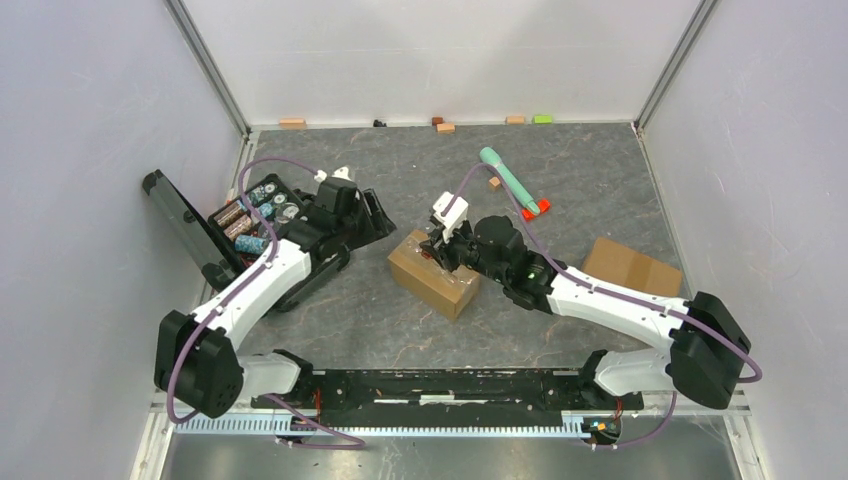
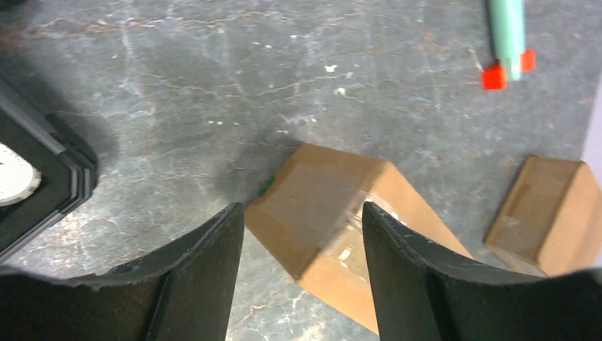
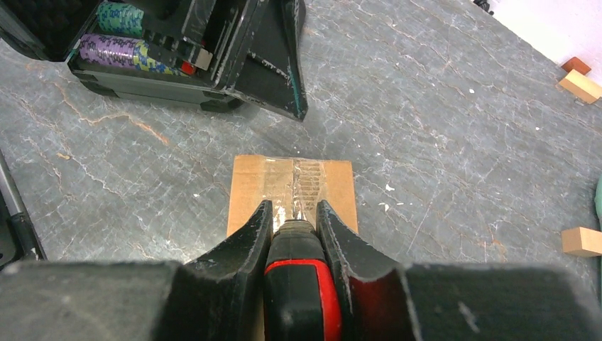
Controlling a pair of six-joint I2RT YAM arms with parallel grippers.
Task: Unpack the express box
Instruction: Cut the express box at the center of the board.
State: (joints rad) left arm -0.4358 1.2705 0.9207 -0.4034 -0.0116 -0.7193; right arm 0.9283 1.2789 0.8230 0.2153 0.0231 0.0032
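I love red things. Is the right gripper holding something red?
Yes, the right gripper is shut on a red and black tool over the box.

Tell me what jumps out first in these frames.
The right gripper clamps a red-and-black handled tool on the taped seam of the brown cardboard box at table centre. At left, an open black case of poker chips sits beside the open left gripper.
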